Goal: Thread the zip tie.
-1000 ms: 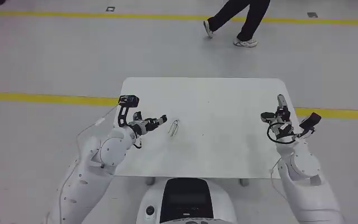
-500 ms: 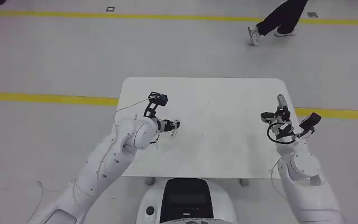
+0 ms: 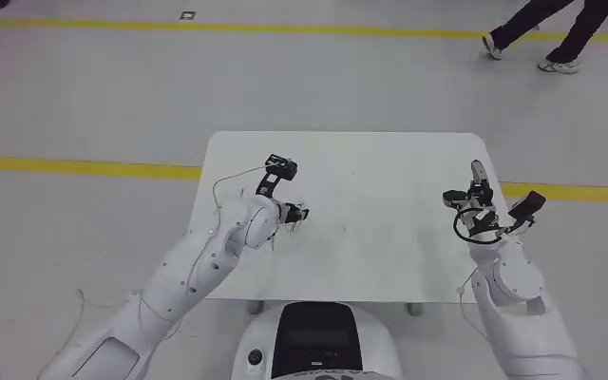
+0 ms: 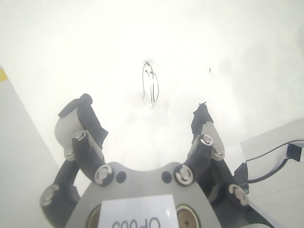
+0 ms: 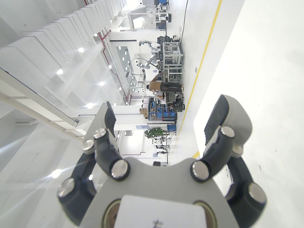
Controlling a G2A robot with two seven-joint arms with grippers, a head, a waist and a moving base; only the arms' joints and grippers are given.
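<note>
1. The left gripper (image 4: pixel 142 103) hangs low over the left half of the table (image 3: pixel 380 152), its claw spread wide and holding nothing.
2. Just ahead of its fingertips lies the zip tie (image 4: pixel 152 88), thin dark looped strands flat on the white top (clear of both fingers, in line with the gap between them).
3. A small dark speck (image 4: pixel 210 70) sits on the table near it.
4. At the table's right edge, the right gripper (image 5: pixel 163 107) is tipped up toward the room, its claw released and empty.
5. Beyond, a yellow floor line (image 3: pixel 95 168) runs past the table.
</note>
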